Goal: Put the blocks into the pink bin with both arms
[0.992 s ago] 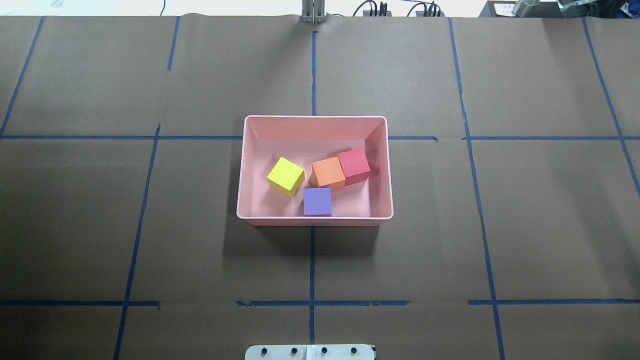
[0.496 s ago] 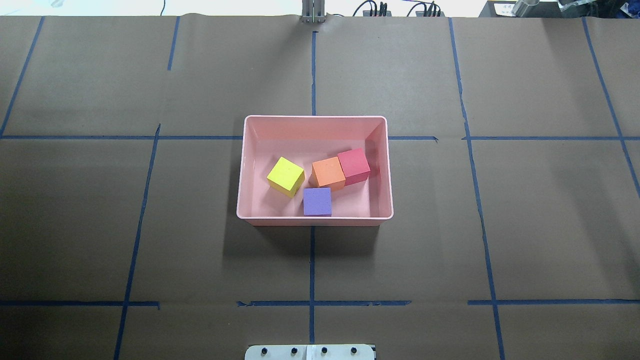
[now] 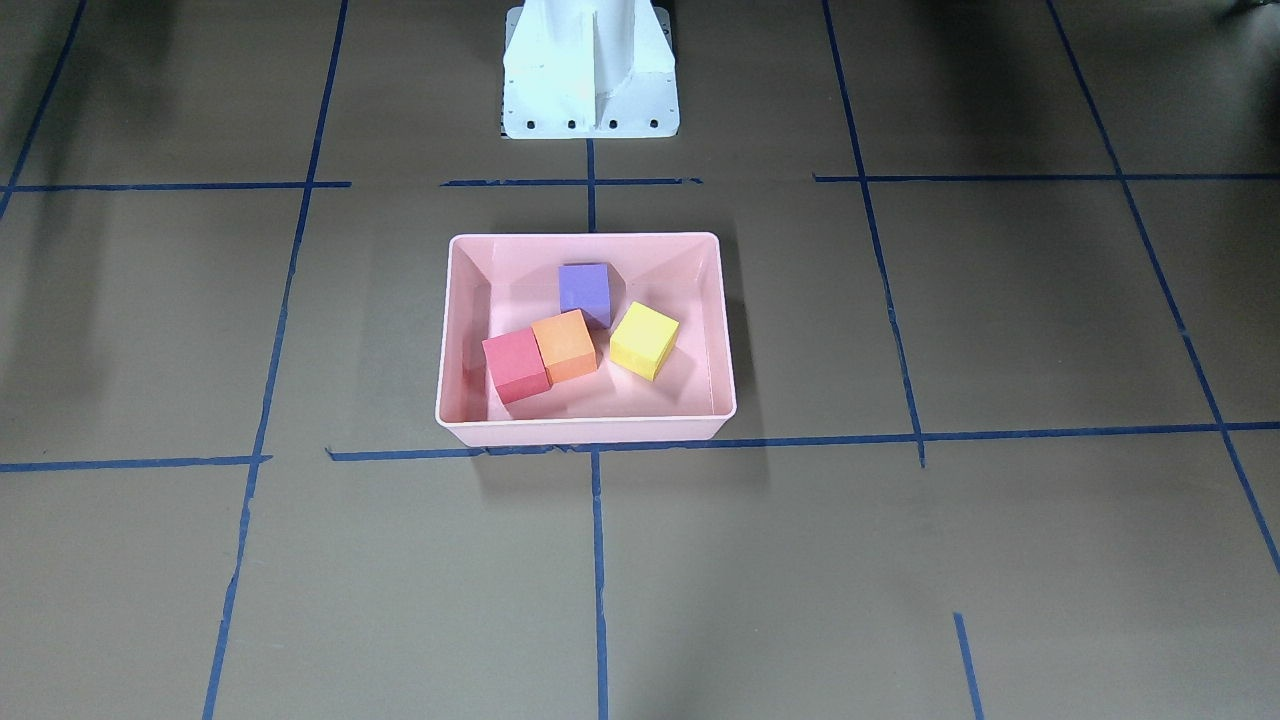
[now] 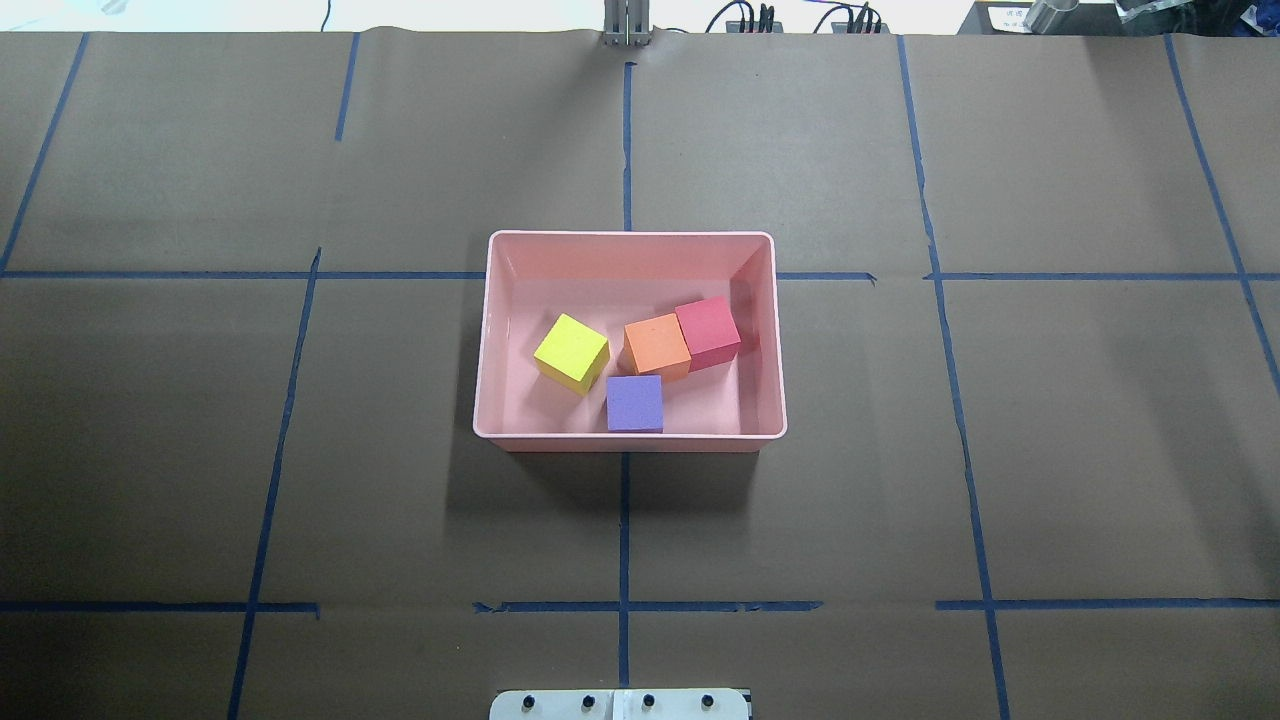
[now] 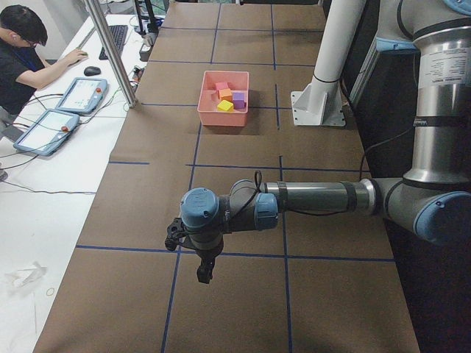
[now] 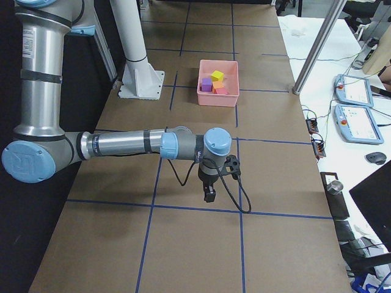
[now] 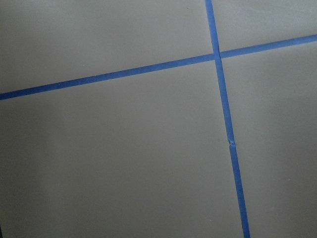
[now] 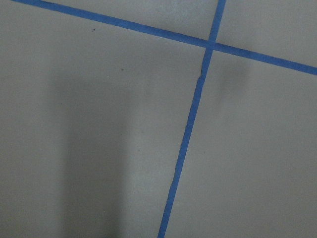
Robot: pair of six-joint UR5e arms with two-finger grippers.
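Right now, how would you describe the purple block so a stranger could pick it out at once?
Find the pink bin in the middle of the table. Of its four cubes, the purple block sits by the wall nearest the robot's base. It alone is purple and squared to the walls; the other three sit turned.

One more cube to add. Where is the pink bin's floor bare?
In the pink bin, bare floor runs along the wall farthest from the robot and in its near-left corner beside the yellow cube. Crowded: orange cube, red cube and purple cube bunch toward the robot's right.
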